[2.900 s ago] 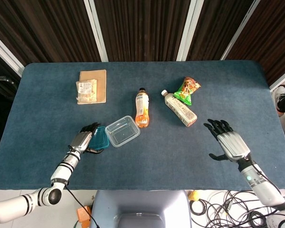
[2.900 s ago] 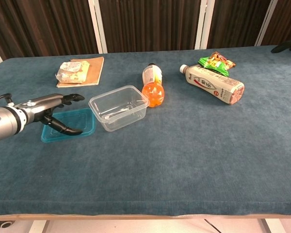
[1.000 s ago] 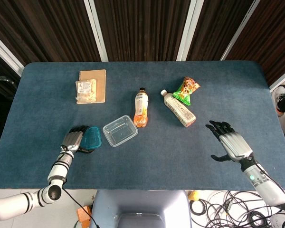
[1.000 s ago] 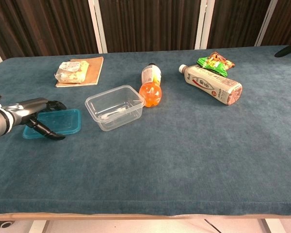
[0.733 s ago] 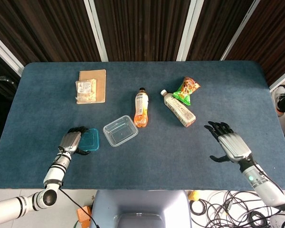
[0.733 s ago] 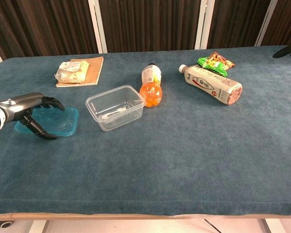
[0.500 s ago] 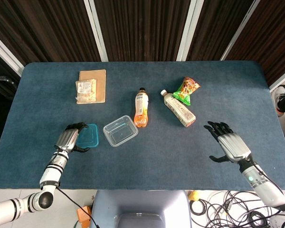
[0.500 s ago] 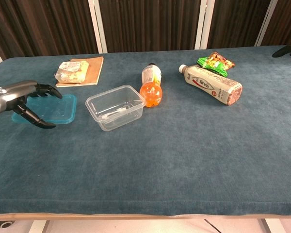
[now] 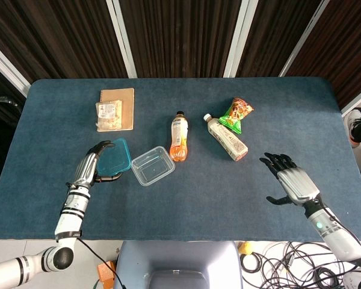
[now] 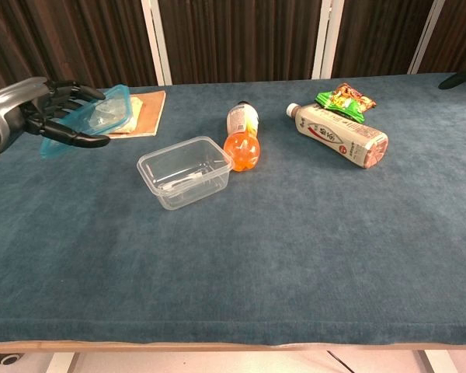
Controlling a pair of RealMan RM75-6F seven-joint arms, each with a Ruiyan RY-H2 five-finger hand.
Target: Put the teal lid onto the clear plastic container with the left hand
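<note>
Lid (image 10: 89, 115) — teal, lifted off the table (image 9: 228, 198) and pinched in my left hand (image 9: 90, 168), fingers over its top and thumb underneath. In the chest view it hangs tilted in the air, well above the cloth, in front of the notebook (image 9: 117, 108). That is the part done, as I judge it: the lid is picked up but not yet placed.

The table carries the rest. My right hand (image 9: 292, 183) hovers at about 4 o'clock, fingers spread, holding nothing. The container (image 9: 153, 166) sits open near the middle, just to the 3 o'clock side of my left hand, nothing on its rim. At its 1 o'clock lies an orange bottle (image 9: 179, 138), and further toward 2 o'clock a white bottle (image 9: 227, 138) with a green snack bag (image 9: 237, 114) touching it.

What is left — carry the lid across over the container, level it, line up the corners and press it down.
</note>
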